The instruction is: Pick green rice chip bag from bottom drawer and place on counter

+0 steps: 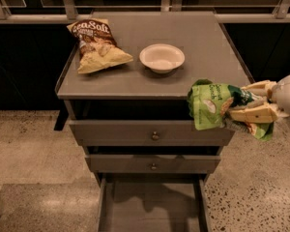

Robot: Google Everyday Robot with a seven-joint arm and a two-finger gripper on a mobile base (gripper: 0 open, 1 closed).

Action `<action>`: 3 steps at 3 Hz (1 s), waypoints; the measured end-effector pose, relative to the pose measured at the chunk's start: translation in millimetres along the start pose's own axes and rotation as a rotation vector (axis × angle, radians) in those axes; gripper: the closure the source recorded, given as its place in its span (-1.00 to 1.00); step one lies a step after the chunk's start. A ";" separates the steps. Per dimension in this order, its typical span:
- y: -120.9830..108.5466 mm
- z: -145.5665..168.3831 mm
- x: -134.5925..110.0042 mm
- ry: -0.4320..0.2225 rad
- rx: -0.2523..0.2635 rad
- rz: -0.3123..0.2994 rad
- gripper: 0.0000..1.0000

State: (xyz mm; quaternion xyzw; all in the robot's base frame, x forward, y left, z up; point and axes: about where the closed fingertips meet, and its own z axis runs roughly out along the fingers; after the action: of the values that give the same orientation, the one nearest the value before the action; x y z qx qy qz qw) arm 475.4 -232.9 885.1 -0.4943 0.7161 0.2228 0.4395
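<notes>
1. The tool (pixel 238 102) reaches in from the right edge of the view, just off the front right corner of the bench (pixel 198 33).
2. Its two pale fingers (pixel 255 114) lie roughly level and point left, one above the other. They are closed onto the green rice chip bag (pixel 209 106), with the crumpled foil pinched between them.
3. The green rice chip bag is up in the air, clear of the bottom drawer (pixel 152 211). In this view it overlaps the bench's front edge and the right end of the top drawer (pixel 135 132). Whether it touches the cabinet cannot be told.
4. Part of the bag's bright green foil trails out below the lower finger, towards the right.
5. The bottom drawer is pulled out at the foot of the cabinet. Its flat grey floor shows a shadow.
6. The top drawer and the middle drawer (pixel 130 163) each stand slightly out, and each has a small round knob (pixel 155 136) at its centre.
7. On the bench, a brown-and-yellow Sea Salt bag (pixel 96 45) lies near the back left corner.
8. A white bowl (pixel 162 58) sits near the middle of the bench, just right of that bag and apart from it.
9. A speckled floor (pixel 253 197) surrounds the cabinet.
</notes>
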 end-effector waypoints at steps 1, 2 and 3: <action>-39.1 -1.0 -8.1 -0.027 -0.005 -0.010 1.00; -78.1 2.8 -21.8 -0.008 -0.023 -0.023 1.00; -120.1 13.4 -22.4 0.025 -0.032 0.006 1.00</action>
State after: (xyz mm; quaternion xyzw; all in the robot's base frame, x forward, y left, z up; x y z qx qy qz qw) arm 592.2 -260.8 911.1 -0.5017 0.7194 0.2294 0.4220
